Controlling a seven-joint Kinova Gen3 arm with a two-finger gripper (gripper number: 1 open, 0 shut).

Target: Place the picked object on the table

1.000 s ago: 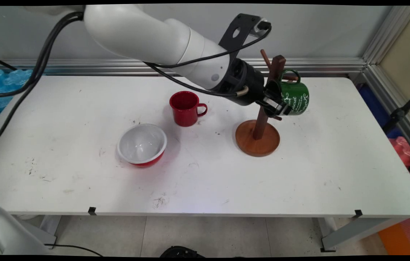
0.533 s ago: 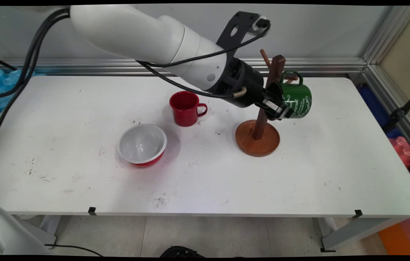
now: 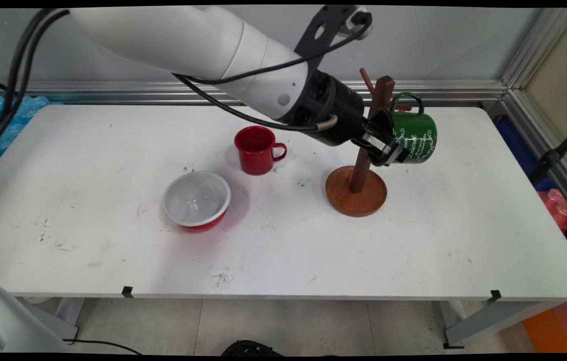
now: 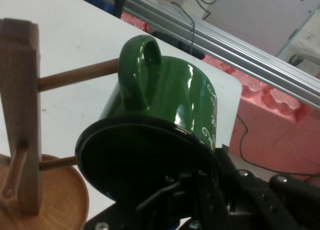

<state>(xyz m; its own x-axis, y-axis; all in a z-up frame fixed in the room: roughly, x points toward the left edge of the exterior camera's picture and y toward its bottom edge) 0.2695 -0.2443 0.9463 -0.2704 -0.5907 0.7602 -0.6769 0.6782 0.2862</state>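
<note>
a: what is the gripper (image 3: 386,150) doing?
b: it is clamping its fingers on the rim of the green mug (image 3: 415,138), right of centre in the main view.
a: and the mug?
b: it is lying tilted on its side in the air, its handle at a peg of the wooden mug tree (image 3: 359,175).
a: anything else?
b: a red mug (image 3: 256,149) and a red bowl (image 3: 196,200) are sitting on the white table (image 3: 414,240), left of the tree.

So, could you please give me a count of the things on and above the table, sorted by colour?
Red: 2, the red mug and the red bowl with its white inside.
Green: 1, the green mug, held by the end effector beside the rack's peg.
Brown: 1, the wooden mug rack.
Total: 4.
</note>
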